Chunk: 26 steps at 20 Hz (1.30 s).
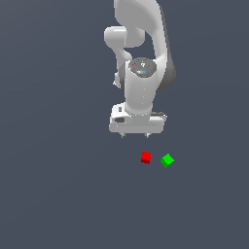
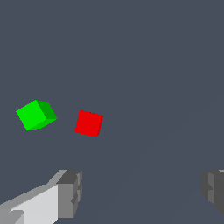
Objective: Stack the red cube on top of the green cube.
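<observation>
Exterior view: gripper point(image 1: 134, 135) is hovering above the table point(image 1: 53, 194), fingers spread wide and gripping nothing. Red cube point(image 1: 146, 157) is sitting just beside green cube point(image 1: 167, 160), apart, toward that view's left of it.

Wrist view: fingers point(image 2: 70, 192) are framing bare table, with red cube point(image 2: 89, 123) and green cube point(image 2: 36, 115) lying off-centre. Risk: with the gap this tight, a descending finger is likely clipping the green cube and knocking it away; a skewed grasp is also risking a slip.
</observation>
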Each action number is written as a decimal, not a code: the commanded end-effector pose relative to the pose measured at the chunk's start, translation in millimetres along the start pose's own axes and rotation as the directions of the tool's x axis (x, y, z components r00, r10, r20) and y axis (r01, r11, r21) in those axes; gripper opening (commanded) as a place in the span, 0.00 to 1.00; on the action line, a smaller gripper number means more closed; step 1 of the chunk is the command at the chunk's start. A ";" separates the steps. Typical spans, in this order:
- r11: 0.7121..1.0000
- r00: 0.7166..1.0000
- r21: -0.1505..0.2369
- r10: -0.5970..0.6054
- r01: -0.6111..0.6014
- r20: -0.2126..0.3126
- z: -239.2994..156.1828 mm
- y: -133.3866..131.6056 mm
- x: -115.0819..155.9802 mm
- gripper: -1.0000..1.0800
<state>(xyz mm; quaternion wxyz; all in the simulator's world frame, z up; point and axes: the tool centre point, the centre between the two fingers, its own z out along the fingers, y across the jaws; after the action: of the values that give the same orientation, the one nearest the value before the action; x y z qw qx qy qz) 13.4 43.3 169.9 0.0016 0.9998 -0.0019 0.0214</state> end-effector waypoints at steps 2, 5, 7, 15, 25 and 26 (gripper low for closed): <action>0.999 0.999 -0.001 0.040 -0.040 0.008 18.4 -12.0 3.1 0.96; 0.996 0.996 -0.002 0.085 -0.085 0.016 38.1 -24.5 7.4 0.96; 0.993 0.993 -0.003 0.116 -0.115 0.022 51.6 -32.9 10.8 0.96; 0.979 0.978 -0.007 0.204 -0.204 0.038 90.9 -56.5 22.6 0.96; 0.973 0.972 -0.007 0.231 -0.231 0.043 102.7 -63.3 27.7 0.96; 0.973 0.972 -0.007 0.229 -0.229 0.043 101.7 -62.8 27.5 0.96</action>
<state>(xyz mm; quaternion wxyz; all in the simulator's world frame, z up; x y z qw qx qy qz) 45.2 106.4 68.0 0.0001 0.9931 -0.1177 -0.0007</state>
